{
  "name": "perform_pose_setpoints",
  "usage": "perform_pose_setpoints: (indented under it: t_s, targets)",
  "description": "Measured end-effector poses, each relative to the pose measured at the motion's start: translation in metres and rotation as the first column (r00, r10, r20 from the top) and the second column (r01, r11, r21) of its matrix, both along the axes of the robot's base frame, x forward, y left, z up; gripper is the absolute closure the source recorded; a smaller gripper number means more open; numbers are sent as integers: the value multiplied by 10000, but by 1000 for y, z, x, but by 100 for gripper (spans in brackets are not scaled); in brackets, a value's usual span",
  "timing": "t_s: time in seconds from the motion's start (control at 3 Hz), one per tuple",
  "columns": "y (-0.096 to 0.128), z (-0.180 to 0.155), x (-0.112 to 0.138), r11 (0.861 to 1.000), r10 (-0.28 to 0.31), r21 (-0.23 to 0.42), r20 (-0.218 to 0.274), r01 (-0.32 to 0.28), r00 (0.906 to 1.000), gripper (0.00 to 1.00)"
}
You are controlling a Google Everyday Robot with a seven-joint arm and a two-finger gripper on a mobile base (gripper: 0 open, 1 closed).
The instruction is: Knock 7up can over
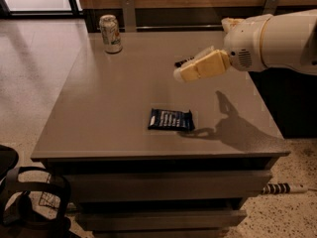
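Note:
The 7up can [110,33] stands upright near the far left corner of the grey table [109,108]. It has a whitish body with green and red markings and a shiny top. My gripper [182,74] hangs above the table's middle right, at the end of the white arm [277,39] that reaches in from the right. It points left, toward the can's side of the table, and is well apart from the can.
A dark blue snack packet [171,119] lies on the table in front of the gripper. A black packet [184,61] lies behind the gripper, mostly hidden by it. A wooden wall runs behind the table. Dark gear [25,202] sits on the floor at the lower left.

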State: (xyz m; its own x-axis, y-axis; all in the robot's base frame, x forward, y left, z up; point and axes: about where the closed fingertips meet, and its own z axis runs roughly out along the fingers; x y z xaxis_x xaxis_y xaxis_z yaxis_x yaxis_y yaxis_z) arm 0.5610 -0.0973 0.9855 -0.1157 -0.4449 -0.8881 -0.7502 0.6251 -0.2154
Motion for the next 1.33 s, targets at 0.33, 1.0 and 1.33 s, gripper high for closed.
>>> perform_pose_setpoints:
  t_s: [0.33,1.0,1.33]
  targets:
    - [-6,12,11,9989,-466,99,449,462,9979,0]
    - [1,14,31,9980,-517,384,604,494,9968,0]
    - [17,18,82,9931,-745,971,961,652,9926,0]
